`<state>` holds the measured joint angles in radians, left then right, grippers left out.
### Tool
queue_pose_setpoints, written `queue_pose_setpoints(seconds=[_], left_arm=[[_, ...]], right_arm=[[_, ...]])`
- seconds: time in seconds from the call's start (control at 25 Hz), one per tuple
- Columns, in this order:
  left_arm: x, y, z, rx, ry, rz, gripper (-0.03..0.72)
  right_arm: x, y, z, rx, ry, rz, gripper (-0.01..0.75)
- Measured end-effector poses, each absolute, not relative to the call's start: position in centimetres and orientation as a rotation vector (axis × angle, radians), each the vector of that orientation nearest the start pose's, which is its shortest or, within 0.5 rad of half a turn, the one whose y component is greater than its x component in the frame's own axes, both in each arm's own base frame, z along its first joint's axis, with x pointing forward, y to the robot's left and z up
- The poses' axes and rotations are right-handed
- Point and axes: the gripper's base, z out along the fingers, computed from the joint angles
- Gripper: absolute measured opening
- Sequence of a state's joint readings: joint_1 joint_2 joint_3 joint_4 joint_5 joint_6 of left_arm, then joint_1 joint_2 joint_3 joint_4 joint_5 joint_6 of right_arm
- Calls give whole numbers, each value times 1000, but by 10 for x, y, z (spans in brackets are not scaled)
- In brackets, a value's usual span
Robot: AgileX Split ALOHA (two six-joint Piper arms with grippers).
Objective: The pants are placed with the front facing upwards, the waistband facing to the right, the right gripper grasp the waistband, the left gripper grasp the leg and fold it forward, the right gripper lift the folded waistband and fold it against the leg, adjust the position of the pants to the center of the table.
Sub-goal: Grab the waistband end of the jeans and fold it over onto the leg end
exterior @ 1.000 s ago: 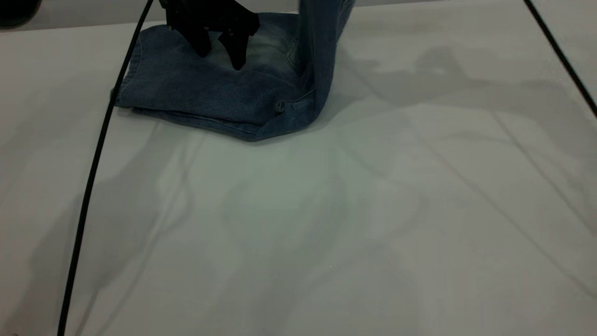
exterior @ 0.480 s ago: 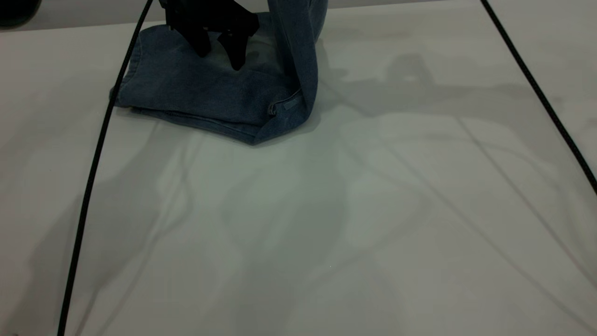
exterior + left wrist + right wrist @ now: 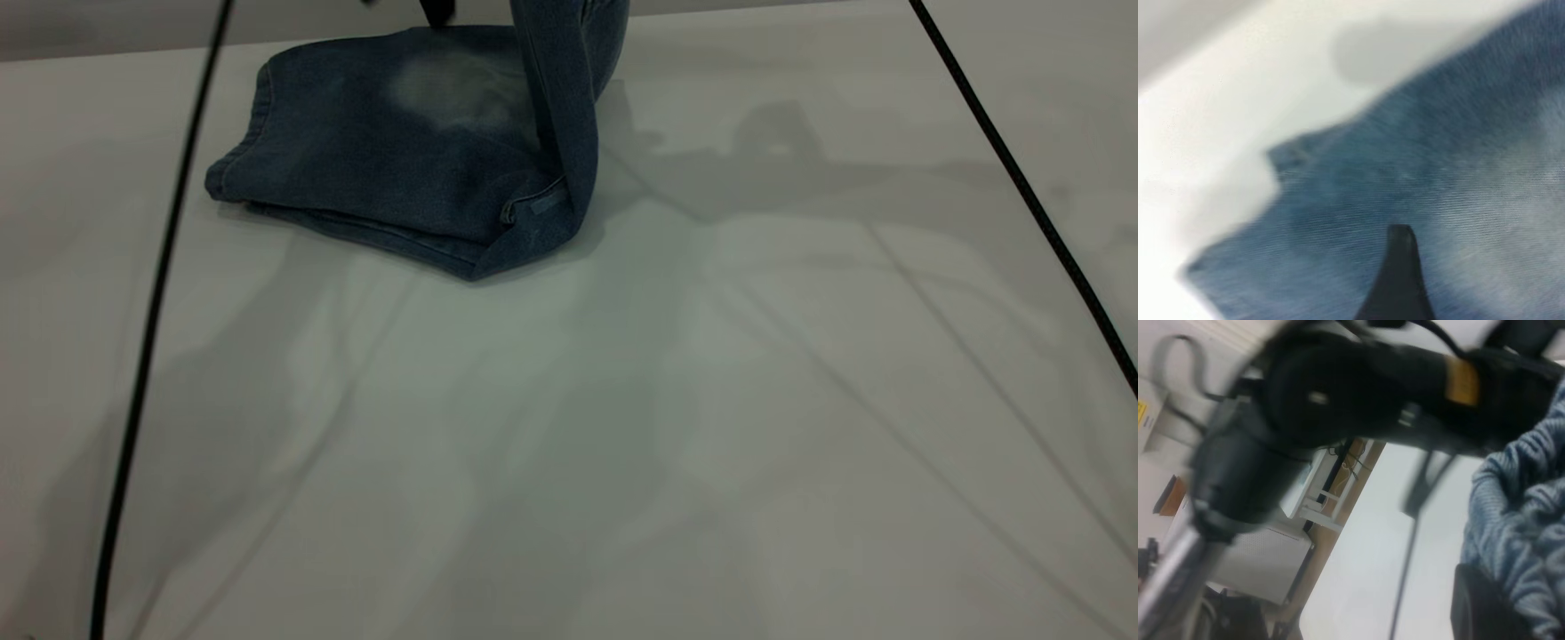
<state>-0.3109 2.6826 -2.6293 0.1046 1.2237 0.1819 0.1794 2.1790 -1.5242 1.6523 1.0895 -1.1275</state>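
Though most of the near worktop (image 3: 622, 444) lies bare, the pants (image 3: 382, 169) sit folded toward its far edge. Their waistband (image 3: 1518, 513) rises out of the exterior view, pinched in my right gripper (image 3: 1485, 600) above, itself cut off. Only a tip of my left gripper (image 3: 436, 11) shows over the denim; those fingers (image 3: 1399, 280) are spread wide.

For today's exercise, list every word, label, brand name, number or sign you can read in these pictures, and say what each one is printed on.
No text can be read in any view.
The pants show a small tab near the fold but no legible writing.
In the right wrist view, an orange-yellow patch on the black arm and a yellow sticker on pale equipment behind it are too blurred to read.
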Motion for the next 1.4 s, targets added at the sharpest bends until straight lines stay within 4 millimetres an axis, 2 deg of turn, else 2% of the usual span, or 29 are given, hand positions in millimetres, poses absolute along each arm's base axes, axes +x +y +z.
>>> queue_pose_setpoints(seconds=[0.2, 0.36, 0.6, 0.72, 0.84, 1.12, 1.4], left_arm=[[525, -153, 218, 662, 2556, 203, 548], [514, -149, 272, 622, 2463, 193, 548], [486, -141, 351, 569, 2323, 161, 548], [474, -138, 378, 550, 2274, 155, 548], [468, -136, 389, 542, 2252, 152, 548], [469, -136, 388, 543, 2253, 151, 548], [469, -136, 388, 543, 2252, 151, 548]], right_arm=[[434, 160, 199, -324, 2059, 1565, 99], [434, 164, 198, -319, 2068, 1541, 99], [428, 189, 192, -347, 2099, 1493, 99], [425, 207, 183, -357, 2117, 1452, 99], [424, 225, 168, -320, 2131, 1433, 99], [418, 262, 136, -430, 2143, 1439, 99], [424, 277, 114, -403, 2183, 1412, 112]])
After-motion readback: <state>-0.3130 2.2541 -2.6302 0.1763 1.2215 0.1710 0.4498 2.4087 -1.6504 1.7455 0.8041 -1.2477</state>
